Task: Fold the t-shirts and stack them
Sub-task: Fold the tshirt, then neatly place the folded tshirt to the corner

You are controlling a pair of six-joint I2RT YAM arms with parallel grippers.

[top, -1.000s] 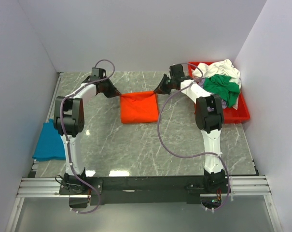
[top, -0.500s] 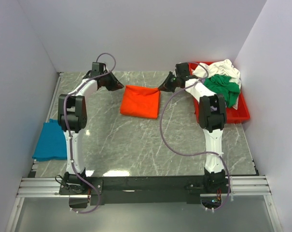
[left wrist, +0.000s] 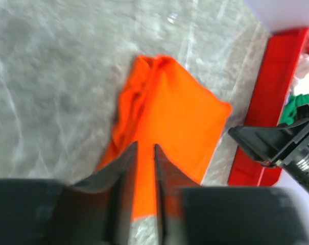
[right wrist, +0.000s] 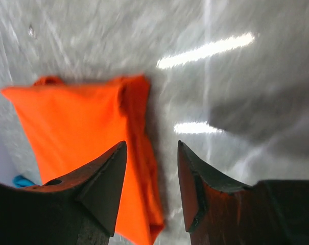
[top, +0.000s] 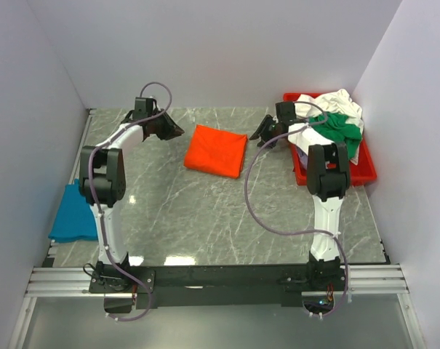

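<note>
Probable stack base: teal t-shirt (top: 70, 214) at 8 o'clock on the surface (top: 205, 211); left gripper (left wrist: 144, 150), jaws slightly apart, empty; folded orange t-shirt (top: 216, 150) lies flat toward 12 o'clock; right gripper (right wrist: 151, 148), jaws wide, empty; regrip opposite edges evenly, keeping the fold closed.

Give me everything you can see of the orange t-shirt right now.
The orange t-shirt is bright soft cloth, folded into a compact, roughly square packet lying flat and slightly skewed on the grey marbled table, towards its far side. One edge shows bunched, creased layers. Nothing grips it: the left gripper and the right gripper hang beside it, one on each side, clear of the cloth, jaws parted. The red tray stands apart to its right.
</note>
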